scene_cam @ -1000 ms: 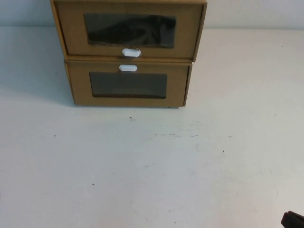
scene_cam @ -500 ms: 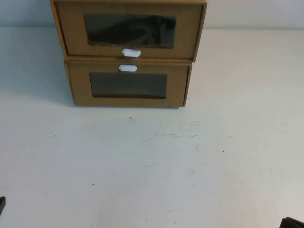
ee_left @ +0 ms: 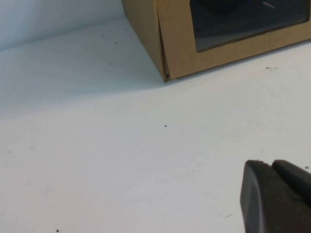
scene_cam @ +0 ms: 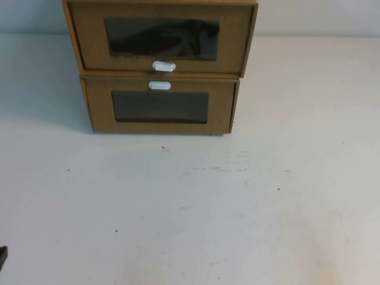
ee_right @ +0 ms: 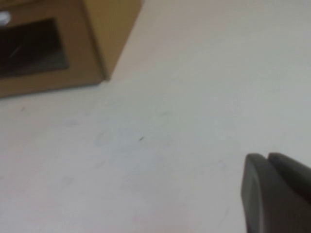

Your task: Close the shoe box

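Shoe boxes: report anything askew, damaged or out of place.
Nothing damaged or spilled. The one oddity: the lower box has its white tab above the window, flipped against the shoe box stacked on it. Both fronts look square. The left gripper and right gripper hang low over the table, clear of both.

No legible text or labels anywhere

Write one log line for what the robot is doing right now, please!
shoe box: top of stack, untouched | lower box: beneath it | left gripper: low over table, near edge | right gripper: over table, near edge
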